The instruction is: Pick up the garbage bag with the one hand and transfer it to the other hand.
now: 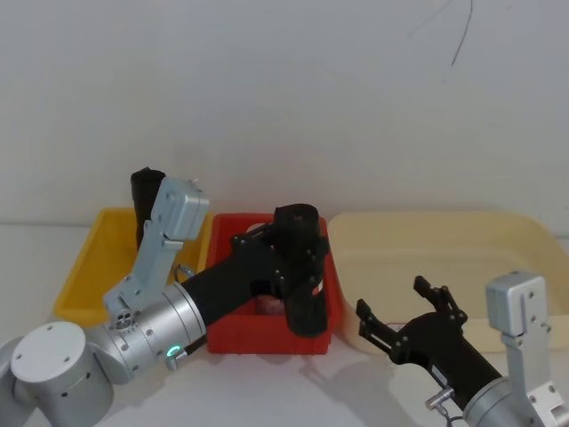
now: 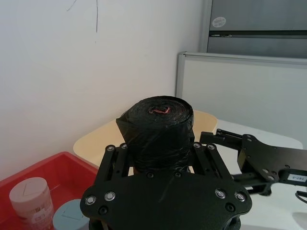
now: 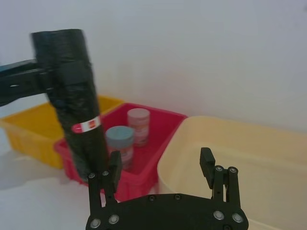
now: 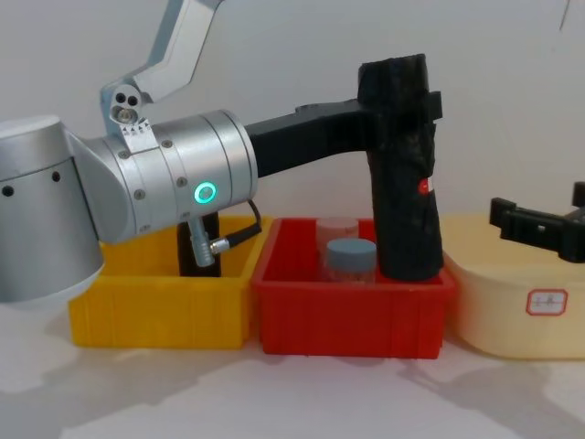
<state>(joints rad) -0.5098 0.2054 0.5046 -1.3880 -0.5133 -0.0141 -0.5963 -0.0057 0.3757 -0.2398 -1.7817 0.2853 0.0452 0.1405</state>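
Observation:
The garbage bag (image 4: 402, 183), a tall black crinkled roll with a small red mark, stands nearly upright above the right part of the red bin (image 4: 347, 315). My left gripper (image 4: 398, 108), on the silver wrist with the green ring, is shut on the bag's upper half (image 1: 298, 227). In the left wrist view the fingers clasp the roll (image 2: 156, 127) from both sides. My right gripper (image 1: 391, 298) is open to the right of the bag, in front of the cream tub, apart from the roll. The right wrist view has the bag (image 3: 72, 86) to the left of the right gripper (image 3: 160, 158).
A yellow bin (image 1: 89, 258) at the left holds a second black roll (image 1: 147, 191). Two lidded jars (image 4: 352, 261) stand in the red bin. A wide cream tub (image 1: 444, 240) sits at the right. A white wall closes the back.

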